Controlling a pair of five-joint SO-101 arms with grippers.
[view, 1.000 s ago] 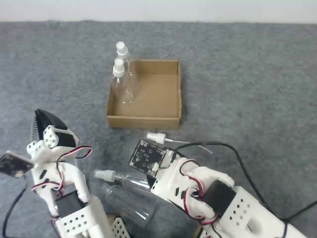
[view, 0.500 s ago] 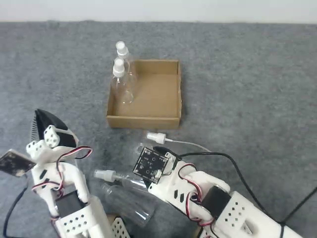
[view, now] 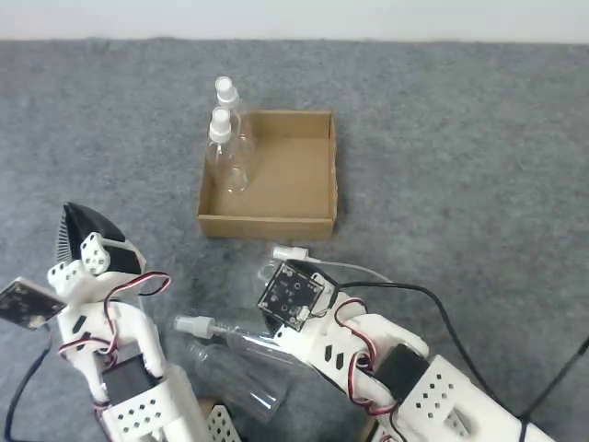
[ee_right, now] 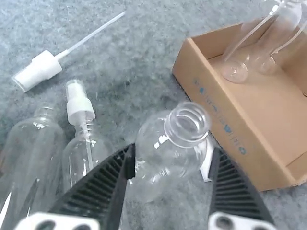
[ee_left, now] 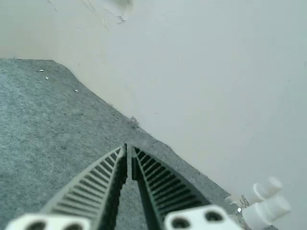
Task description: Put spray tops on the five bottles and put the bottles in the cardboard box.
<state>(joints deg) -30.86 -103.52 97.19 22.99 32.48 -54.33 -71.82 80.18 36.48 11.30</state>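
From above, the right arm's wrist board (view: 294, 296) covers whatever sits under it. A scrap of clear plastic shows at its edge, too little to name. Two bottles lie on the bench (view: 460, 166) partly under that arm: a capped lying bottle (view: 225, 334) and a bare lying bottle (view: 235, 382) nearer the front. The cardboard box (view: 267, 225) holds two upright bottles (view: 230, 158), each with a spray top, in its far corner on the left arm's side. A loose spray top (view: 290, 253) with its thin tube lies between the box and the right arm. The left pincer (view: 75, 214) is raised well apart from the box.

In the left wrist view the left pincer's fingers are pressed together at the tips with nothing between them. A pale wall stands behind the grey bench. The bodies of the two upright bottles are cut off by the frame edge.

In the right wrist view the right pincer (ee_right: 172, 152) is spread to a bottle's width and is not yet closed on the open-necked bottle (ee_right: 184, 122), just beside the box's outer wall. The box is cut off, and the bottles in it show their lower parts alone. Beside the pincer lie the capped bottle, the bare bottle and another loose top.

That makes five bottles and five spray tops, three of them fitted and two loose.
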